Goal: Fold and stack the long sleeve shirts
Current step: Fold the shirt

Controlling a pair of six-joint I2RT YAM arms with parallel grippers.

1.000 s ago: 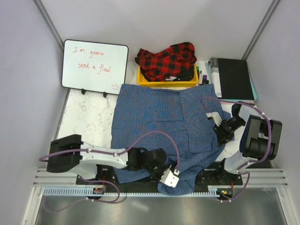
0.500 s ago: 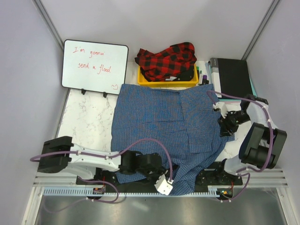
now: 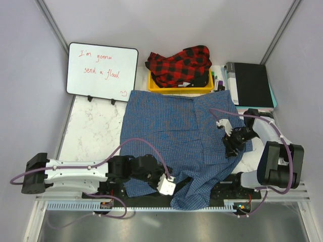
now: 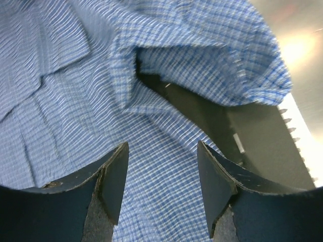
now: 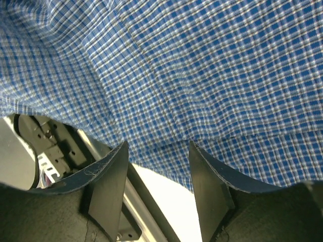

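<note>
Top external: left arm stretched low, hand (image 4: 161, 151) spread over blue shirt (image 3: 171, 131).

- blue shirt (image 3: 176, 136): near hem at lower centre of the top view is partly covered by the left arm (image 3: 133, 169).
- red plaid shirt (image 3: 179, 65): bunched up, hiding the inside of the yellow bin (image 3: 179, 89).
- small items (image 3: 216, 80) right of the bin: too small to identify.
- left gripper (image 4: 162, 146), right gripper (image 5: 157, 146): finger bases cut off by each wrist view's lower edge.
- glare (image 4: 298, 48), upper right of the left wrist view: surface washed out.
</note>
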